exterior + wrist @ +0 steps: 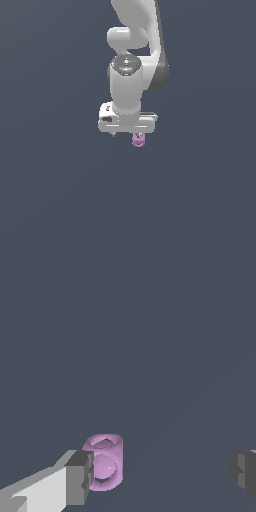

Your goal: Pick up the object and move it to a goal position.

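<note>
Both fingers (pixel 79 478) of my gripper (pixel 162 473) stand spread wide, gripping nothing. My arm points straight down, one finger beside the object (pixel 106 462).

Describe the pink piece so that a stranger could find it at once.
Find the white arm over the plain grey ground. Under its open gripper, touching one finger, sits the pink piece. It is the only coloured thing, small, rounded, with holes.

A plain, dark slate-grey flat surface (pixel 50 200) fills both views; uniform colour, unmarked, no visible edges.
</note>
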